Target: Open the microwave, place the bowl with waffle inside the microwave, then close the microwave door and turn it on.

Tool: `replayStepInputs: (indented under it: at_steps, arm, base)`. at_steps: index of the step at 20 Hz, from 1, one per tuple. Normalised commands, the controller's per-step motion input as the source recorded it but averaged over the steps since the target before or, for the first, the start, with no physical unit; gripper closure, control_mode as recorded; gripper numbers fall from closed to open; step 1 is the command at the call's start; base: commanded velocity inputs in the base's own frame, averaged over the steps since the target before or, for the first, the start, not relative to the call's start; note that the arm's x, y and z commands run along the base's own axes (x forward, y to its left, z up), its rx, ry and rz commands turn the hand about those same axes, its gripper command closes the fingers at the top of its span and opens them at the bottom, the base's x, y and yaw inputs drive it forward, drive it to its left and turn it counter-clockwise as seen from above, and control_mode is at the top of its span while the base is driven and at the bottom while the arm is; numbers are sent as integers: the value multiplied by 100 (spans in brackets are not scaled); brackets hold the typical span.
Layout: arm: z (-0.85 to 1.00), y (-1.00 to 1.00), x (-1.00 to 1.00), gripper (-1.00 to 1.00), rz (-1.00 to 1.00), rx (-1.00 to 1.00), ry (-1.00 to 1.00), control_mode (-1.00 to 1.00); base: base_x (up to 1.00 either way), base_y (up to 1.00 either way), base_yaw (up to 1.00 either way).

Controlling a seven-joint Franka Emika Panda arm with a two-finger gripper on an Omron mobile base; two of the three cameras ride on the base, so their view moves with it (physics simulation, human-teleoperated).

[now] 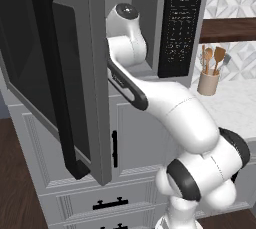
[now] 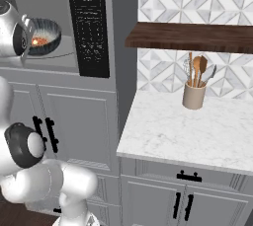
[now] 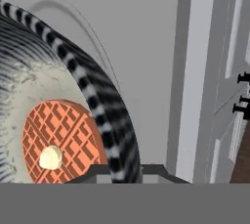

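Inside the microwave (image 2: 49,47), bowl (image 2: 45,35) with waffle (image 3: 61,140) sits on the floor; gripper (image 3: 124,171) narrow, pinching its rim (placing step). Next: let go, back out, swing door (image 1: 55,73) closed.

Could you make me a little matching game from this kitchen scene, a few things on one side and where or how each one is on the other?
Things:
1. waffle
2. bowl
3. microwave door
4. utensil crock

Places or states:
A. swung wide open
B. on the marble counter, holding wooden spoons
C. lying in the bowl
D. inside the microwave

Pairs: 1-C, 2-D, 3-A, 4-B
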Motion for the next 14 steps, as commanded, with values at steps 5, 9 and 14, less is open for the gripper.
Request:
replayStepInputs:
  at_steps: [5, 9, 14]
  arm:
    - [-21, 8, 49, 100, 0, 1, 3, -100]
    - [-23, 1, 27, -100, 0, 1, 2, -100]
    - [-12, 3, -52, -100, 0, 0, -23, -100]
  base:
    - [0, 0, 0]
    - [0, 0, 0]
    - [0, 0, 0]
